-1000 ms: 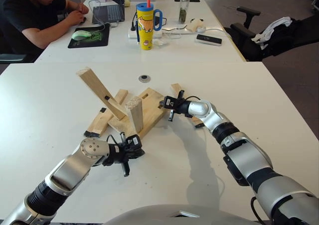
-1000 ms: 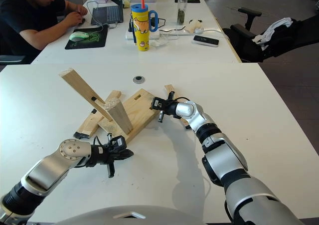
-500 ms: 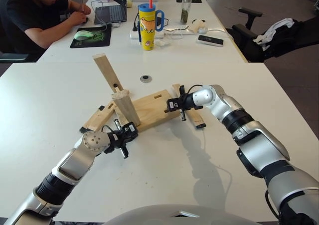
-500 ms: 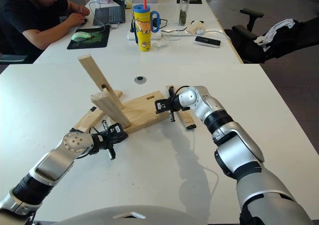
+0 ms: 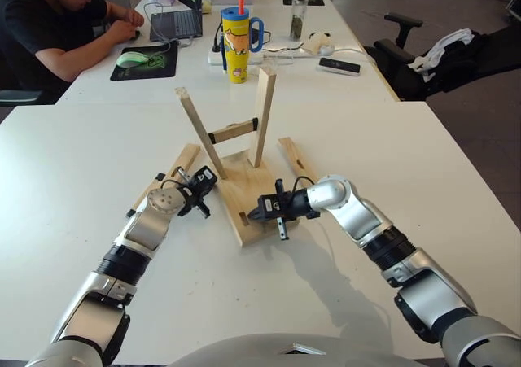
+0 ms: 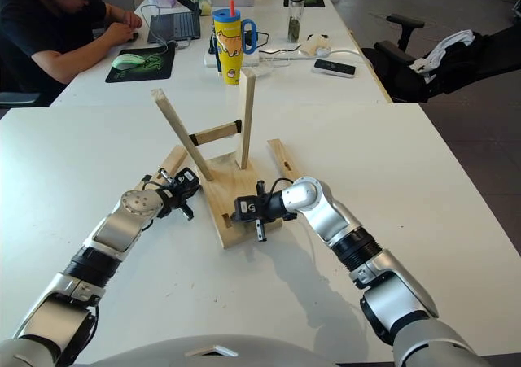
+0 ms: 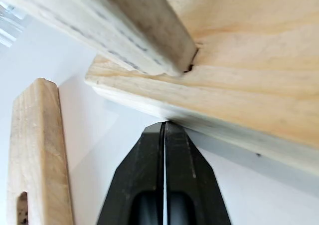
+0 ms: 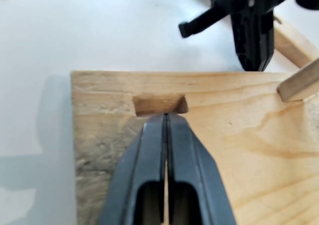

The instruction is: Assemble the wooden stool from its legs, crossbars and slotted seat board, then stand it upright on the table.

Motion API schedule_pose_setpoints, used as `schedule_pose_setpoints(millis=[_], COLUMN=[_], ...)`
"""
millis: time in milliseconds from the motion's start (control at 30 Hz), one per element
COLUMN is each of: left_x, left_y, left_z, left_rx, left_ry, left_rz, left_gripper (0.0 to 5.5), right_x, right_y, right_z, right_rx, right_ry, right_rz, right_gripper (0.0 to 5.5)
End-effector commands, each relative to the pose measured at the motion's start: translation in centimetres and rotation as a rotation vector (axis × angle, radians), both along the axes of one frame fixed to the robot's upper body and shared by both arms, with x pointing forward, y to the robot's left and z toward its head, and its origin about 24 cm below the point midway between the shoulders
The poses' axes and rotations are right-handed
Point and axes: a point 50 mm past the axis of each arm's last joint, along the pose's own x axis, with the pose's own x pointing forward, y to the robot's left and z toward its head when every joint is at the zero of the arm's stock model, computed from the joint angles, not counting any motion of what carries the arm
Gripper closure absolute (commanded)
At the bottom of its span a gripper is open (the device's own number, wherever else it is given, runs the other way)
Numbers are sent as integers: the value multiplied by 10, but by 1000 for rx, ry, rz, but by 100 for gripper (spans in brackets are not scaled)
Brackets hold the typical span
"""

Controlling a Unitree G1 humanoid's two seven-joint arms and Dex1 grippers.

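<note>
The slotted seat board [image 5: 244, 190] lies flat on the white table. Two legs [image 5: 262, 115] rise from it, the left one [image 5: 198, 133] leaning, and a crossbar [image 5: 232, 131] joins them. My left gripper [image 5: 201, 185] is shut, its tip [image 7: 163, 124] touching the board's left edge [image 7: 239, 100] beside the leaning leg. My right gripper [image 5: 264, 211] is shut, its tip [image 8: 165, 116] resting on the board [image 8: 239, 135] at an empty slot [image 8: 159, 104] near the front end. One loose leg [image 5: 186, 157] lies left of the board, another [image 5: 295, 157] to its right.
A second table behind holds a yellow cup [image 5: 236, 45], a bottle [image 5: 299, 13], a phone [image 5: 340, 64] and a laptop [image 5: 175, 24]. An office chair [image 5: 407, 37] stands at the back right. Bare white tabletop [image 5: 423, 180] spreads right of and in front of the stool parts.
The board has turned clockwise, and its legs have swung to the back. My left gripper moved forward to the board's left edge. My right gripper came back to its front end.
</note>
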Motion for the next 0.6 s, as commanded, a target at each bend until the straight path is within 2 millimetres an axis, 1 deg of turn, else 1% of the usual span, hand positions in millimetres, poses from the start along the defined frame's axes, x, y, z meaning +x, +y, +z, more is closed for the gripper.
schedule_pose_setpoints(millis=[33,167,300,367,467,533,600], left_x=[0,12,21,24,26,24,22], left_y=[-10,-18,-19,-13,0,12,20], left_z=[-28,-33,-36,-36,-30,-22,-10], left_rx=[-4,-16,-9,19,23,13,-26], left_ry=[88,82,67,57,15,-39,-112], left_rz=[5,1,1,18,61,85,115], left_gripper=[548,548,548,548,548,548,548], right_x=[-1,-3,0,5,13,16,16], right_y=[-7,-3,2,4,5,6,3], right_z=[-16,-24,-20,-18,-8,3,11], right_rx=[11,14,68,84,157,236,303], right_ry=[45,42,16,-5,-41,-80,-105], right_rz=[-139,-180,-225,-241,-273,-285,-307], right_gripper=[550,550,550,550,550,550,550])
